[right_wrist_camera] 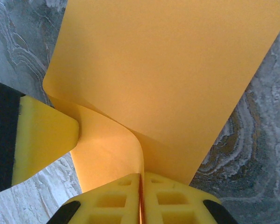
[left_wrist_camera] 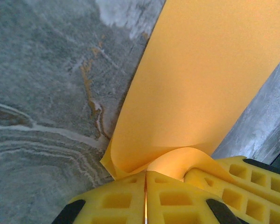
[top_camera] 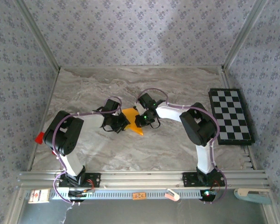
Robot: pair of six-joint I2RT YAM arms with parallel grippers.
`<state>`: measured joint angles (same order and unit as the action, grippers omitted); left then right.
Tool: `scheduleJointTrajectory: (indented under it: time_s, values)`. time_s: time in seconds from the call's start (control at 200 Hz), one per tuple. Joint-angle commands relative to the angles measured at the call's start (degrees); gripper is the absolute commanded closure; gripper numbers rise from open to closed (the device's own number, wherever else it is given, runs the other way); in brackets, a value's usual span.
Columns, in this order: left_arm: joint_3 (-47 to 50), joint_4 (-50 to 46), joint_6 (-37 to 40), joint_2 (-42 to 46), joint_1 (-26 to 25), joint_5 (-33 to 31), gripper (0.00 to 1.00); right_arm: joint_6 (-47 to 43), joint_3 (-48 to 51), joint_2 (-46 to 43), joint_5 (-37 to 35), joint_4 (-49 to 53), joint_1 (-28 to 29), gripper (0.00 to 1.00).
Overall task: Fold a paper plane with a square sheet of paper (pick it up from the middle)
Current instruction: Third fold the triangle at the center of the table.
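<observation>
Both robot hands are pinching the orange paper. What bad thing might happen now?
1. The left gripper and right gripper both pinch the orange paper close together; pulling apart might tear it.
2. The paper curls loosely between them, so a crease may land crooked.

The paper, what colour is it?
The paper is plain orange-yellow; right wrist view shows it best.

both arms reach in toward the middle, elbows bent, wrists tipped down. the left gripper (top_camera: 117,122) and right gripper (top_camera: 147,119) sit close together, each pinched tight on the square sheet of paper (top_camera: 129,114).
</observation>
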<state>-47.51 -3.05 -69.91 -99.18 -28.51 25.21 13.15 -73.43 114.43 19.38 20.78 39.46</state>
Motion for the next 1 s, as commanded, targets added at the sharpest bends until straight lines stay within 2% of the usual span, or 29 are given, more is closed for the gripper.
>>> scheduleJointTrajectory:
  time_s: [0.0,0.185,0.455,0.565,0.645,0.735,0.9,0.994]
  values:
    - [0.67,-2.56,0.83,-1.31,-0.29,-1.25,0.91,0.95,0.23,2.56,-1.27,3.25,0.18,0.89]
    - [0.82,-3.95,0.97,-1.68,-0.39,-2.04,0.92,1.63,-0.33,1.49,-0.53,3.32,0.02,0.86]
    - [0.42,-8.02,2.19,-2.34,-0.41,-4.6,0.93,4.65,-3.3,-3.89,0.56,4.51,-1.03,0.69]
    - [0.54,-8.0,2.23,-2.85,-0.4,-4.73,0.93,5.69,-2.14,-6.91,-0.99,5.12,-1.91,0.67]
    - [0.55,-7.94,2.21,-3.04,-0.37,-4.73,0.93,5.98,-0.58,-8.91,-1.49,5.31,-2.5,0.67]
    - [0.49,-8.03,2.3,-3.13,-0.34,-4.91,0.93,5.7,0.52,-10.09,1.13,5.74,-2.71,0.67]
    - [0.5,-7.94,2.31,-3.04,-0.32,-5.0,0.94,5.31,1.4,-9.87,8.21,6.1,-1.39,0.75]
    - [0.59,-7.93,2.46,-3.04,-0.36,-5.01,0.94,5.47,1.31,-8.61,9.95,6.43,-0.46,0.81]
